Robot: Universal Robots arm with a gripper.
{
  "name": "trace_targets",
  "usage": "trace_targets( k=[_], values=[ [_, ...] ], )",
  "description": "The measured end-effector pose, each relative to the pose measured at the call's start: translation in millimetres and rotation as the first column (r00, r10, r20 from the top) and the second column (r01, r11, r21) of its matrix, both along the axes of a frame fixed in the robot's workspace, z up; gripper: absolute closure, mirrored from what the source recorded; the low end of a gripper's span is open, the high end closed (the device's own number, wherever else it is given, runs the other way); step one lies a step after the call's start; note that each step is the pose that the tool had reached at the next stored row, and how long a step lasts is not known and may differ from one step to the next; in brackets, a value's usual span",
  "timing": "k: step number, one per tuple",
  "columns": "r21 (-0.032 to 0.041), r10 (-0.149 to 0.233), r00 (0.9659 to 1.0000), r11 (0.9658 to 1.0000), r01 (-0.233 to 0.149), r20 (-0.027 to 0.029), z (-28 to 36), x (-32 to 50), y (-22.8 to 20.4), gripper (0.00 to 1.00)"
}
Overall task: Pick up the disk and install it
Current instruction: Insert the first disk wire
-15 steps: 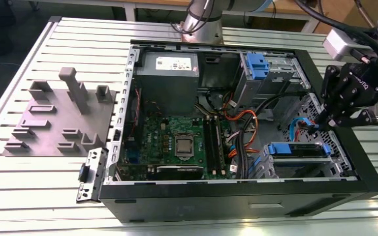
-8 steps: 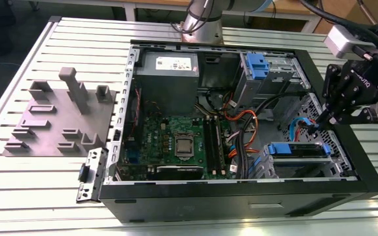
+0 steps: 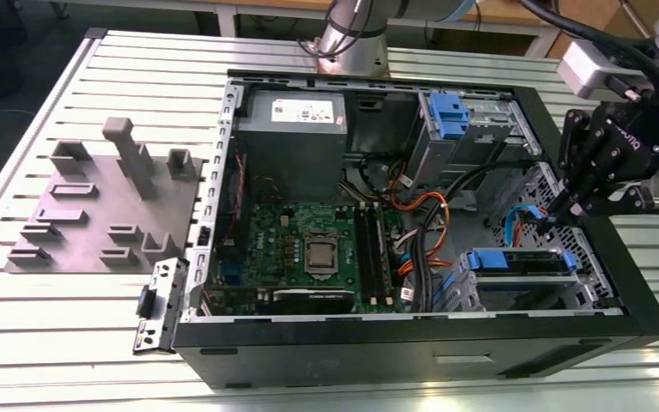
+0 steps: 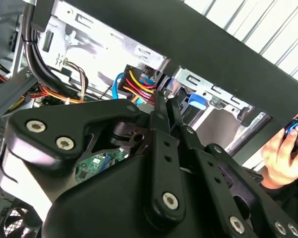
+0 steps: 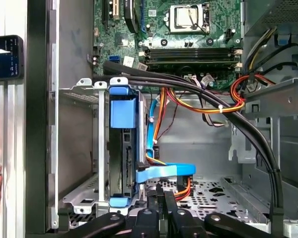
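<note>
The disk [image 3: 521,275] sits in the metal bay at the case's near corner on the exterior view's right, its blue bracket along the top edge. In the first wrist view the disk [image 5: 124,158] stands on edge in the bay, blue bracket at both ends, with a flat blue cable [image 5: 164,171] running to its side. My gripper [image 3: 553,215] hangs inside the case just beside that bay. Its fingers [image 5: 159,198] are nearly closed, their tips at the plug of red, yellow and black wires [image 4: 139,82]. The plug is between them.
The open black case [image 3: 421,343] lies on a slatted table. Inside are the motherboard [image 3: 306,249], a grey power supply box [image 3: 293,116] and an upper bay with a blue bracket [image 3: 446,116]. A grey fixture block [image 3: 100,206] stands outside. A person's hand [image 4: 283,148] rests at the case's edge.
</note>
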State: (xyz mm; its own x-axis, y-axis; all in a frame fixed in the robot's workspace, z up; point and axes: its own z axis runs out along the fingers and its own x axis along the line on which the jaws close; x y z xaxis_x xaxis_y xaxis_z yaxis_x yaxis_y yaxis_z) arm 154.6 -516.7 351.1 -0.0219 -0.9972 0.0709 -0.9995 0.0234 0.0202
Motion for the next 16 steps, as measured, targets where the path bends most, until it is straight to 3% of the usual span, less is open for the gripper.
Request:
trace_targets(
  k=[3,7,10,16],
  values=[
    [-0.0001,0.001,0.9999,1.0,-0.001,0.0115,-0.2,-3.0,-3.3,0.83],
    [0.0,0.001,0.9998,1.0,-0.001,0.022,-2.1,-4.3,-11.8,0.83],
    [0.0,0.002,0.9995,1.0,-0.002,0.0324,-2.3,-7.1,-14.1,0.83],
    [-0.0002,0.004,0.9976,1.0,-0.004,0.0691,-2.3,-13.8,-15.2,0.83]
  ],
)
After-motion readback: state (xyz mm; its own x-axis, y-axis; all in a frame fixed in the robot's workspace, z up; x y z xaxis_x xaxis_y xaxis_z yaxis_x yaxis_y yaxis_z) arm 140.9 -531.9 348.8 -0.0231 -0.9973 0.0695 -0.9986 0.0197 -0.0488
